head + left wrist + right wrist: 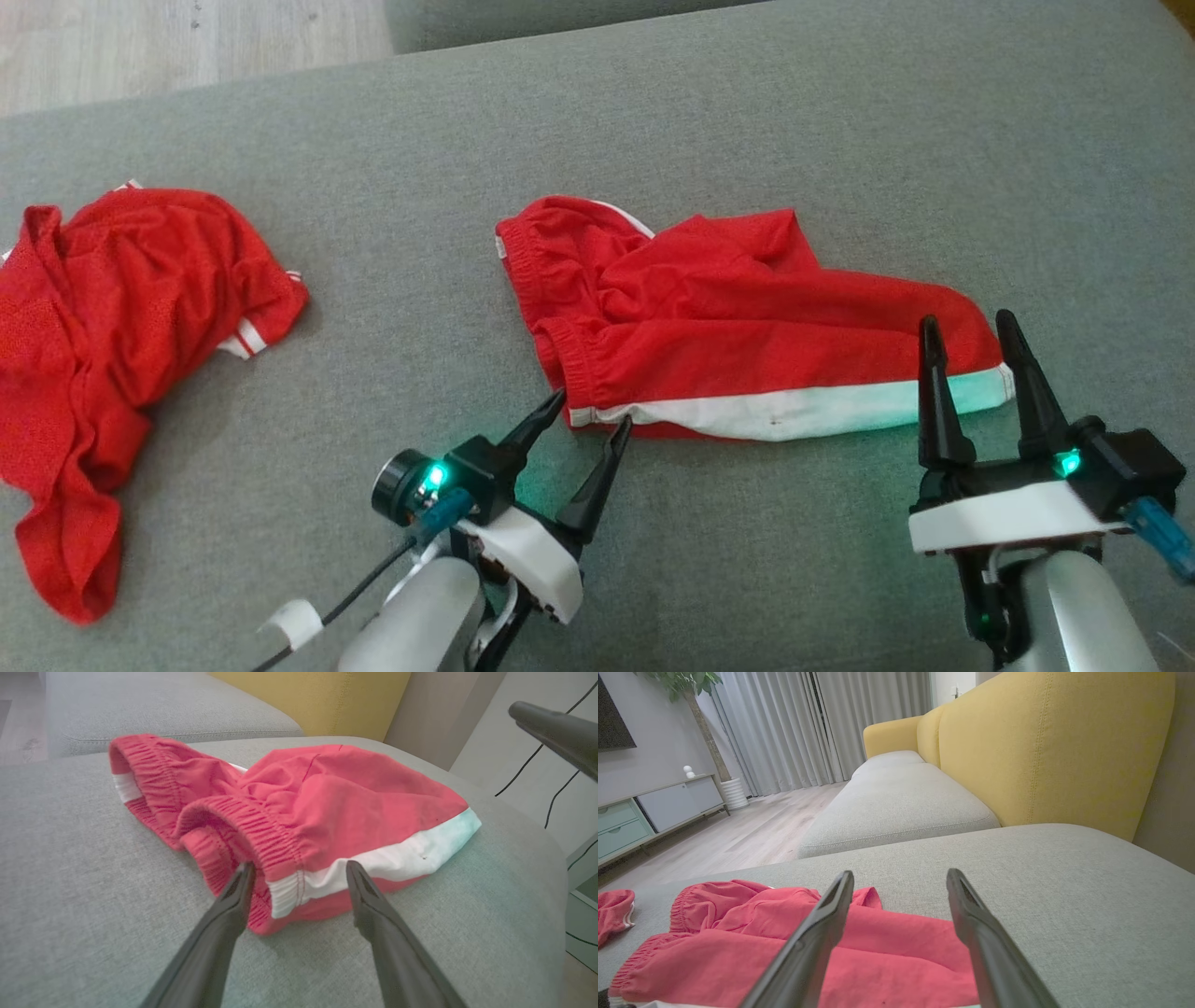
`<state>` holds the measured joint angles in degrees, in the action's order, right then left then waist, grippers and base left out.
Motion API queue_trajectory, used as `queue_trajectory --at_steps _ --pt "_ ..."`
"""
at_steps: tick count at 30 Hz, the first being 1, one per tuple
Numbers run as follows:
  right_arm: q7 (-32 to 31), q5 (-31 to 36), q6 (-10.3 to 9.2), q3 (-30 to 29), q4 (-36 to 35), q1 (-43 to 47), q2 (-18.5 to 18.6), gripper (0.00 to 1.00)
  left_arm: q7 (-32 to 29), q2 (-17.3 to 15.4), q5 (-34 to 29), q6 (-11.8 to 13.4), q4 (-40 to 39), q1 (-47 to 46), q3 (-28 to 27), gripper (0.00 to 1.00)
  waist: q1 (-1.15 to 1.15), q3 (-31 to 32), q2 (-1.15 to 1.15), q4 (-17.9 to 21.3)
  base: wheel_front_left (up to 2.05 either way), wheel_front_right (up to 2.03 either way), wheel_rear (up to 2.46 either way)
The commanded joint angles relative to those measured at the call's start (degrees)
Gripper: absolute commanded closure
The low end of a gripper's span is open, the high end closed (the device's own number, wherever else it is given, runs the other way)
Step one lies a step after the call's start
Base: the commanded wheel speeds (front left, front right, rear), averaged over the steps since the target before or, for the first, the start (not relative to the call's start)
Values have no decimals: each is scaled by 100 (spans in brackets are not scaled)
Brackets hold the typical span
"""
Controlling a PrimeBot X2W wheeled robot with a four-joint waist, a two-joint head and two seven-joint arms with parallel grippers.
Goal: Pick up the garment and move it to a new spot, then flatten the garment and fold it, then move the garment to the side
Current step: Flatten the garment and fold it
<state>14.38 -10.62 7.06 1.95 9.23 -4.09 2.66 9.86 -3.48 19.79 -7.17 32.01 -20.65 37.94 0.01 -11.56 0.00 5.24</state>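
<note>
The garment (728, 308) is a pair of red shorts with a white side stripe, lying crumpled in the middle of the grey cushion (747, 112). My left gripper (592, 408) is open at the waistband's near corner; in the left wrist view its fingertips (247, 877) straddle the elastic edge and white stripe of the shorts (327, 802) without closing. My right gripper (968, 319) is open over the leg-hem end. Seen from the right wrist, that gripper (901, 873) hovers above the red cloth (896, 938), holding nothing.
A second red garment (121, 308) with white trim lies bunched at the cushion's left side, also seen at the far left of the right wrist view (614, 910). A yellow sofa back (1055, 742) rises behind the cushion. Wooden floor (187, 37) lies beyond the far edge.
</note>
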Motion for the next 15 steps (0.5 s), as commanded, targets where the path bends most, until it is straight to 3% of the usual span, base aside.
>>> queue_trajectory --at_steps 1,2,3,4,15 --pt "62 -48 43 118 -205 -188 21 0 84 -68 55 -31 -117 -214 -109 0 -1 -2 0 4 0 0 0" --pt "62 -49 43 113 -205 -188 21 0 92 -72 76 -31 -94 -232 -87 0 -1 -5 0 7 0 0 0" --pt "62 -50 43 111 -205 -187 21 0 98 -77 98 -31 -73 -249 -58 12 -1 -6 0 9 0 0 0" --pt "62 -50 43 110 -203 -186 21 0 107 -84 120 -31 -59 -265 -19 98 -1 -6 0 12 0 0 0" --pt "62 174 43 -233 222 -48 21 0 360 -238 306 40 -88 -244 -49 100 -1 110 0 -48 0 0 0"
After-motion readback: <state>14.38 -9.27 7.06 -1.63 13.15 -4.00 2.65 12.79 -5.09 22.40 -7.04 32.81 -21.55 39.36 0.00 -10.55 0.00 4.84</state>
